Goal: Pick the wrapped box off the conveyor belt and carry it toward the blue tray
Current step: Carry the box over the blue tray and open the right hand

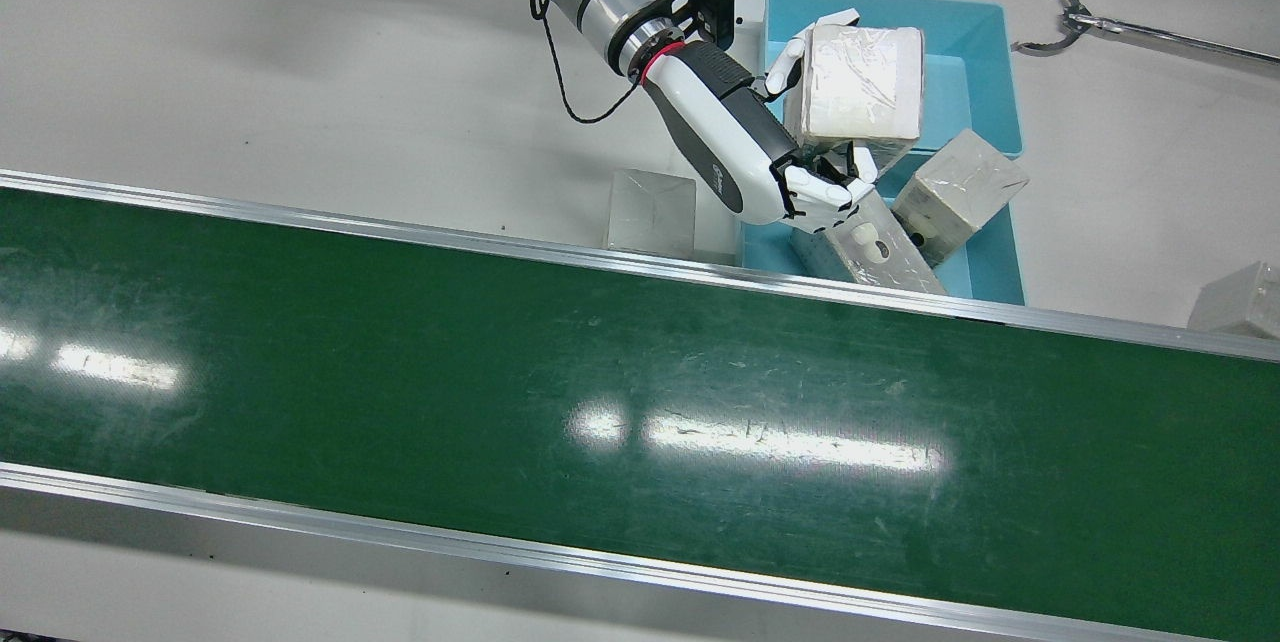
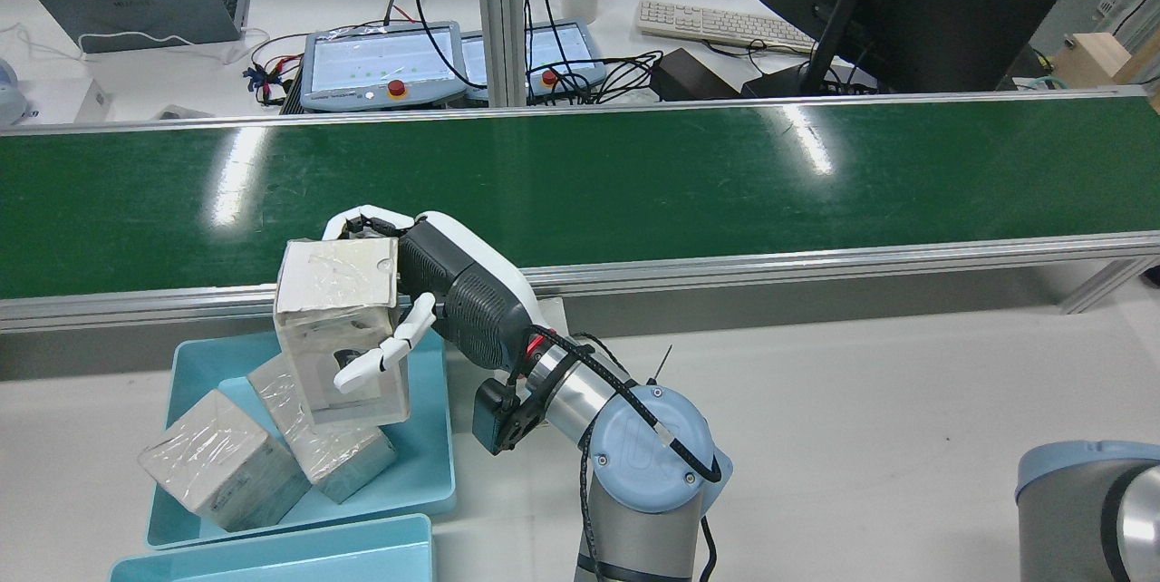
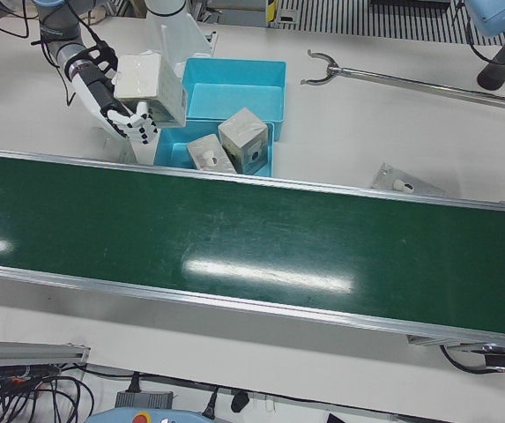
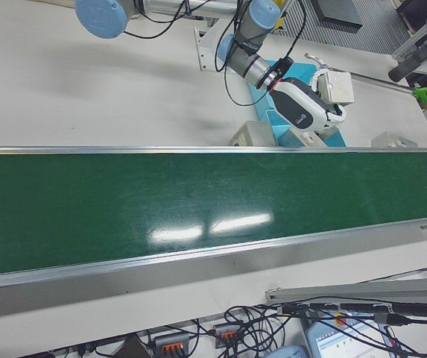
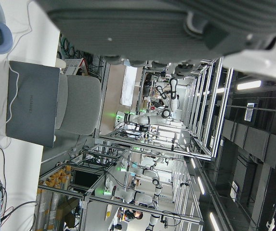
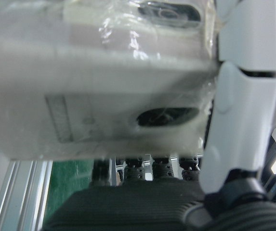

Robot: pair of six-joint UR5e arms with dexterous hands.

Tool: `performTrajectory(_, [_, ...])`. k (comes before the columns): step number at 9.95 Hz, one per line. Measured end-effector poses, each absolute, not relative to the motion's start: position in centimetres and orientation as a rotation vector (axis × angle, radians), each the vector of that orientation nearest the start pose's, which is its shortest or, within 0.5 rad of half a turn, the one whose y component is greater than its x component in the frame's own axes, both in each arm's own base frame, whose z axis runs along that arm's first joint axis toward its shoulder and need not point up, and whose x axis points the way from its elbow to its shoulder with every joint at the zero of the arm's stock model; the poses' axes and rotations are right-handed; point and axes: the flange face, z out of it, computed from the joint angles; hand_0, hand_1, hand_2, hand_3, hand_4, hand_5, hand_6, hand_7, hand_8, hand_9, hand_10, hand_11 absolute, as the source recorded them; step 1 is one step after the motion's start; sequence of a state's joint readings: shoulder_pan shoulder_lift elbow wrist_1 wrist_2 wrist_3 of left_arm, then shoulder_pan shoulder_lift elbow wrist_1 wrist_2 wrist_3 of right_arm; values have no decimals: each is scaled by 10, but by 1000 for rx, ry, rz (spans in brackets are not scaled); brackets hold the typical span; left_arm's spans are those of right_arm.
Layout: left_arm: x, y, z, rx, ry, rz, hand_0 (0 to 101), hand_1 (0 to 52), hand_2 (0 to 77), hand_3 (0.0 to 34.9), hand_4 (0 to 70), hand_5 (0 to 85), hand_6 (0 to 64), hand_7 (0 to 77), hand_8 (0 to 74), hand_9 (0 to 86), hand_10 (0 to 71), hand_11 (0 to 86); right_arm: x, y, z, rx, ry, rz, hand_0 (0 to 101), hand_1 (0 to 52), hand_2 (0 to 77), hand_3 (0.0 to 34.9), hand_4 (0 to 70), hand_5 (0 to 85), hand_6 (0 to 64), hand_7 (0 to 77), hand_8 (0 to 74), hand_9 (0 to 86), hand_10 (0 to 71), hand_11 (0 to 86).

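— Where is the wrapped box?

— Off the conveyor belt. It is in the air over the blue tray that sits on the table, against the belt's rail on the robot's side, near the table's left edge in the rear view.

— What is in the rear view, left to right?

— Two other wrapped boxes lie tilted in that tray, one at its near left corner and one beside it, partly under the held box. Then comes the held box, then the right robot hand, clamped on it with fingers over the far top edge and one across the near face.

— Which way does it point?

— Its long axis stands nearly upright, leaning a little, with the lower end swung toward the robot. The front view looks down on its pale upper face. The face toward the rear camera carries a dark round mark.

— Anything unclear?

— The film blurs any print. The right hand view is filled by the box and is too soft to read. A second blue tray is cut off at the bottom edge. The left robot hand shows only as a dark bulk in its own view, so I cannot tell how its fingers stand.
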State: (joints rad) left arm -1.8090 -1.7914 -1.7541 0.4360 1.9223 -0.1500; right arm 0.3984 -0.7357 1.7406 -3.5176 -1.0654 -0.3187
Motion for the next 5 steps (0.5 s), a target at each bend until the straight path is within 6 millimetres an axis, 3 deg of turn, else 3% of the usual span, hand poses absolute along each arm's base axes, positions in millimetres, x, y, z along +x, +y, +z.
performTrajectory(1, [-225,-505,526,-303,2191,-2279,0,0,11,0,0,11,0,5,5,0,5,0,-534,-420,146,879,2867,-1631,513,0,491,78,175,524,240,764,300,780,251,218])
performTrajectory(2, [-225,-505,526,-303,2191,-2279,0,0,11,0,0,11,0,5,5,0,5,0,-535,-419,146,883,2869,-1629,480,0,491,114,65,436,147,0,142,16,49,82])
performTrajectory(3, [-225,-505,526,-303,2191,-2279,0,0,11,0,0,11,0,5,5,0,5,0,-535,-418,144,887,2871,-1625,473,115,120,202,104,147,16,0,0,5,0,5])
performTrajectory(4, [-225,-505,526,-303,2191,-2279,0,0,5,0,0,11,0,5,5,0,5,0,-535,-418,143,896,2876,-1618,473,115,120,202,104,147,16,0,0,5,0,5])
performTrajectory(5, [-225,-505,526,-303,2191,-2279,0,0,11,0,0,11,0,5,5,0,5,5,-534,-417,142,906,2881,-1609,474,136,33,229,104,180,27,218,0,27,0,5])
